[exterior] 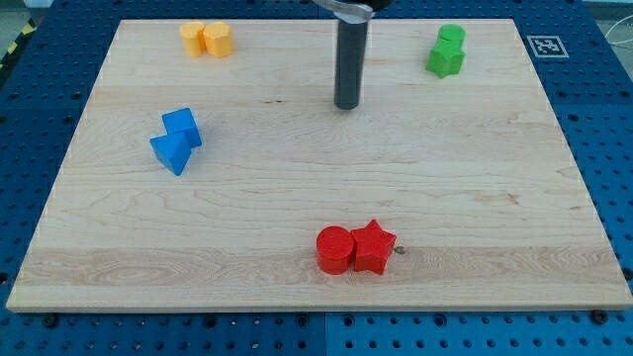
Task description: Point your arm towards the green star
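Two green blocks stand together at the view's top right: a green star with a green cylinder touching it just above. My dark rod comes down from the top middle, and my tip rests on the board, well to the left of and a little below the green star, apart from every block.
Two yellow blocks sit side by side at the top left. A blue cube and a blue triangular block touch at the left. A red cylinder and a red star touch at the bottom middle. The wooden board ends at blue perforated table.
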Tool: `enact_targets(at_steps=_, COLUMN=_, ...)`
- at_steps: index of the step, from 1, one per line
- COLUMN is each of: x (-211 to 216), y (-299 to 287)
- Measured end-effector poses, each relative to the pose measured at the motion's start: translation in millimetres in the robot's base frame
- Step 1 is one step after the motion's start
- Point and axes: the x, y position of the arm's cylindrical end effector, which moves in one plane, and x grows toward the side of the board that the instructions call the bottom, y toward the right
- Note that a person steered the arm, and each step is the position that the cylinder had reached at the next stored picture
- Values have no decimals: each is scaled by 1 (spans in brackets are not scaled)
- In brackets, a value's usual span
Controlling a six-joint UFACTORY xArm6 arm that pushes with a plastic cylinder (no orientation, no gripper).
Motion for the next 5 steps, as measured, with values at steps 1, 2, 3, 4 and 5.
enact_targets(at_steps=1, x=3, y=-23)
enact_targets(at_steps=2, x=3, y=-40)
enact_targets(at_steps=3, x=2, y=-44)
enact_targets(at_steps=4, x=-19, y=-63)
enact_targets(at_steps=5, x=-41, y=-65)
